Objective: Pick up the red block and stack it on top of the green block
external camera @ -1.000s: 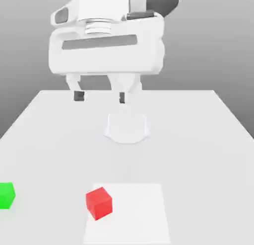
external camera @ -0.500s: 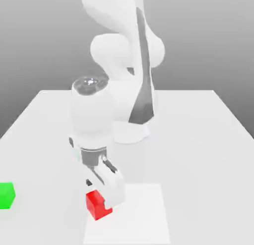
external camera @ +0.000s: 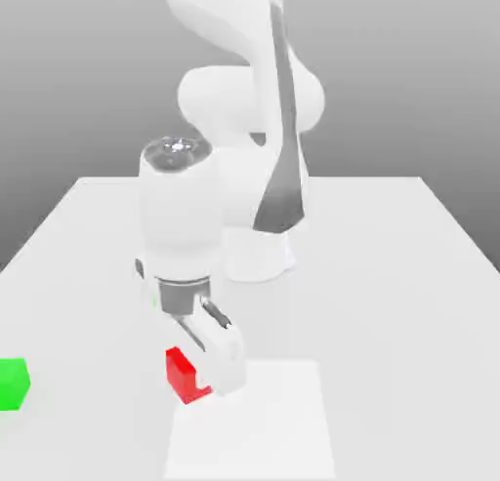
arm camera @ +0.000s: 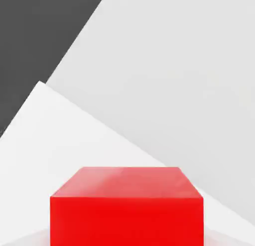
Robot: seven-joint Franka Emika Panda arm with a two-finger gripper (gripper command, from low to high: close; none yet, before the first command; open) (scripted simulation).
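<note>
Exterior view: jaws (external camera: pixel 200 372) clamped on the red block (external camera: pixel 181 372); an off-centre grip could slip before reaching the green block (external camera: pixel 14 384) at left edge.

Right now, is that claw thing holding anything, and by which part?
Yes: the gripper is shut on the red block, its fingers pinching two opposite sides.

Bright red block (external camera: pixel 182 374), bright green block (external camera: pixel 14 384), white table (external camera: pixel 391 274), white arm (external camera: pixel 244 128)

The red block (external camera: pixel 182 374) sits near the front. The green block (external camera: pixel 14 383) sits well apart, at the exterior view's left.
</note>
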